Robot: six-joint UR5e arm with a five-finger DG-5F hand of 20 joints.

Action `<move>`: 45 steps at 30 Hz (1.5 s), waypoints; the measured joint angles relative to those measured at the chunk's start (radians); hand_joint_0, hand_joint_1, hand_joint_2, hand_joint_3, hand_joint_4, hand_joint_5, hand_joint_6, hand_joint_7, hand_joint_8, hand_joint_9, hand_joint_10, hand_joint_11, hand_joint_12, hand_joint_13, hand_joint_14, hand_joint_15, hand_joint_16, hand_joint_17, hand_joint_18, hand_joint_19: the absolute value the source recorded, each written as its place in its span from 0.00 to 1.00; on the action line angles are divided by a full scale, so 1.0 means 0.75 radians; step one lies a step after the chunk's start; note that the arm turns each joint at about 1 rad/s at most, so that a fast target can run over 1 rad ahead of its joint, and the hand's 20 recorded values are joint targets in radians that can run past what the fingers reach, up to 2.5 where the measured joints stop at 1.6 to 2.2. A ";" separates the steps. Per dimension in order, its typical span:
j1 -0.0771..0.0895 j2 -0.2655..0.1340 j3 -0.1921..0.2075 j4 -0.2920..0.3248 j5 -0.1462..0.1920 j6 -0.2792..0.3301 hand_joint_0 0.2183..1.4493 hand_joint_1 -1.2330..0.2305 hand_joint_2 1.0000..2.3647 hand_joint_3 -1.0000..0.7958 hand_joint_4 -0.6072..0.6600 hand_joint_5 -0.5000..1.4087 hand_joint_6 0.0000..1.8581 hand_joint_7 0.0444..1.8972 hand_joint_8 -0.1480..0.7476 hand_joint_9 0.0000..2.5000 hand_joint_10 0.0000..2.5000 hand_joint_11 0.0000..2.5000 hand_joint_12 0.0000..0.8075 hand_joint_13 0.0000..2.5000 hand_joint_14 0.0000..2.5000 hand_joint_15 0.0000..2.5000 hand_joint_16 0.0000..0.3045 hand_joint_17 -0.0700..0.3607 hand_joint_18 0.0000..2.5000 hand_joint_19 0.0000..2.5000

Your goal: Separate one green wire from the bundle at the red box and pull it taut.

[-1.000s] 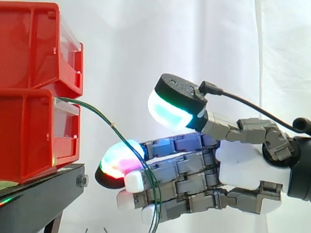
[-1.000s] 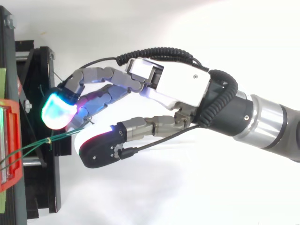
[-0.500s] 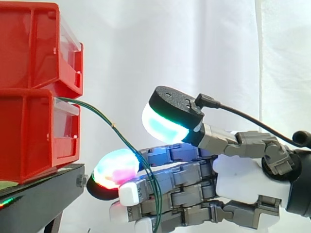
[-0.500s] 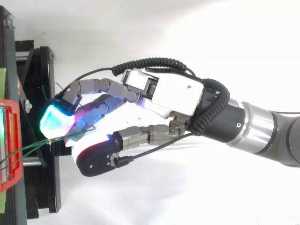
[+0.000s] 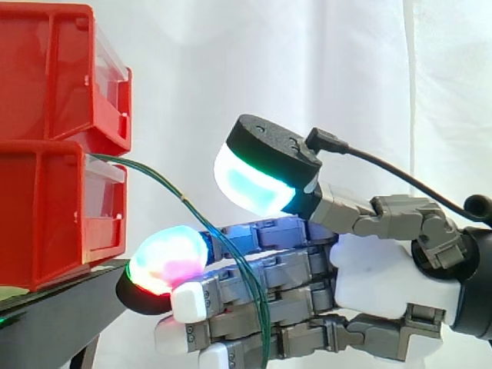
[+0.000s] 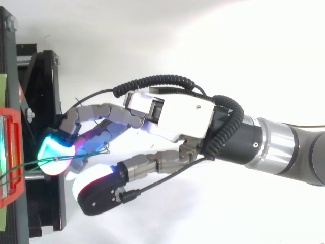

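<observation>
Reaching left with half-bent fingers, the robot hand (image 5: 384, 277) is held spread, its thumb pad (image 5: 250, 183) raised well above & apart from the rest; nothing is pinched. The thin green wires (image 5: 182, 198) are seen leaving the lower red plastic bin (image 5: 46, 215) at left, sagging right across the near side of the fingers (image 5: 300, 269), then dropping down. No single wire looks separated yet, so prob. early stage: isolating, gripping & tautening are left.
</observation>
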 measured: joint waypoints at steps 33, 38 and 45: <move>-0.008 0.000 0.001 -0.052 -0.008 0.076 0.33 0.46 0.00 0.30 0.72 0.20 0.27 0.55 0.49 0.37 0.00 0.17 0.37 0.30 0.00 0.11 0.13 0.37 0.27 0.16; -0.012 0.000 0.001 -0.051 -0.008 0.080 0.33 0.46 0.00 0.30 0.72 0.20 0.27 0.56 0.49 0.37 0.00 0.17 0.37 0.30 0.00 0.12 0.13 0.37 0.27 0.16; -0.019 0.001 0.001 -0.049 -0.008 0.110 0.33 0.46 0.00 0.31 0.68 0.21 0.27 0.60 0.49 0.37 0.00 0.17 0.37 0.30 0.00 0.11 0.13 0.37 0.27 0.15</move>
